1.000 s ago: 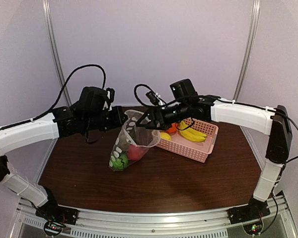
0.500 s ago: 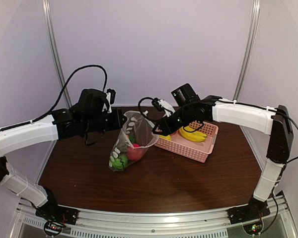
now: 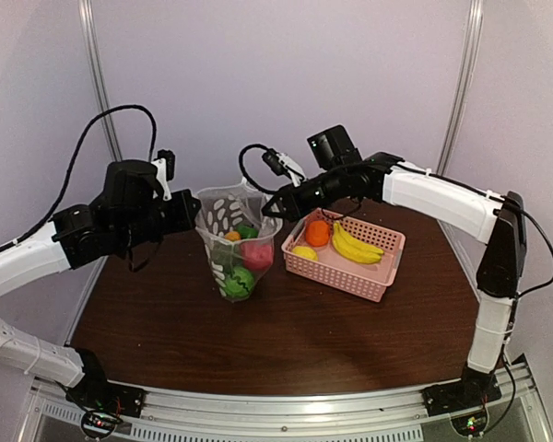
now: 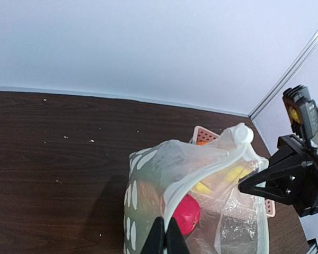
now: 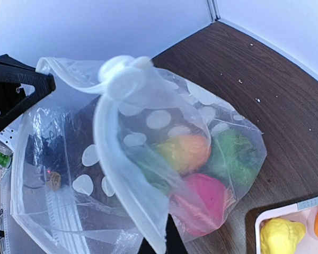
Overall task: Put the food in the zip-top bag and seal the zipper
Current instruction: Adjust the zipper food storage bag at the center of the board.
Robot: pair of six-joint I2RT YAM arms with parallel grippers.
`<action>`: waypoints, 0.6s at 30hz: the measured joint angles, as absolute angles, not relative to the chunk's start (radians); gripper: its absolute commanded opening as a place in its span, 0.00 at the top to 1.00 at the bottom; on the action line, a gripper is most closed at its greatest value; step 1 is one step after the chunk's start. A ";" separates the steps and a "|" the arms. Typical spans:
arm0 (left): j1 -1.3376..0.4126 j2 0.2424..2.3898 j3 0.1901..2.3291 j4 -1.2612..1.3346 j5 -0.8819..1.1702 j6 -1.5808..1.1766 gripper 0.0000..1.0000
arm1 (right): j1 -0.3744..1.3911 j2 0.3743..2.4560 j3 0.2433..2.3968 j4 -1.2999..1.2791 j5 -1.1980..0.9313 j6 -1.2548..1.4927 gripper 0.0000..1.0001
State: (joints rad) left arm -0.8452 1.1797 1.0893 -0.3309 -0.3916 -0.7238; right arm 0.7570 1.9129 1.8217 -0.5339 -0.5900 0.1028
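Note:
The clear polka-dot zip-top bag (image 3: 229,241) hangs upright over the table between both arms, its mouth pulled wide. Inside it lie a red apple (image 3: 257,255), a green vegetable (image 3: 240,282) and a small orange piece (image 5: 185,151). My left gripper (image 3: 194,215) is shut on the zipper (image 4: 201,172) at the bag's left rim. My right gripper (image 3: 271,212) is shut on the opposite rim, its fingers mostly hidden by plastic in the right wrist view. The white slider tab (image 5: 124,71) sits at one end of the mouth. More food lies in the pink basket: orange ball (image 3: 318,232), bananas (image 3: 356,245), lemon (image 3: 304,251).
The pink lattice basket (image 3: 350,279) stands on the dark wooden table (image 3: 286,341), just right of the bag. A white wall and two metal posts close the back. Black cables loop above both wrists.
The right gripper has shut on the bag's right rim. The left arm drew back to the left and up, so the bag now hangs upright with its mouth stretched open.

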 measured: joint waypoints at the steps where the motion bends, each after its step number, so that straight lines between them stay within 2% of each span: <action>1: -0.845 1.153 1.084 -0.326 -0.399 -0.719 1.00 | 0.758 1.916 1.831 -0.527 -0.604 0.105 1.00; 5: -0.845 1.172 1.125 -0.316 -0.390 -0.700 1.00 | 0.762 1.968 1.869 -0.525 -0.641 0.105 0.94; 8: -0.845 1.309 1.176 -0.328 -0.336 -0.686 1.00 | 0.762 2.032 1.871 -0.536 -0.665 0.104 0.79; 14: -0.845 1.431 1.201 -0.398 -0.266 -0.671 1.00 | 0.751 2.024 1.808 -0.600 -0.675 0.045 0.41; 16: -0.845 1.428 1.208 -0.404 -0.265 -0.668 1.00 | 0.741 1.968 1.764 -0.617 -0.675 -0.001 0.32; 18: -0.845 1.423 1.219 -0.405 -0.265 -0.663 1.00 | 0.711 1.872 1.687 -0.637 -0.672 -0.062 0.30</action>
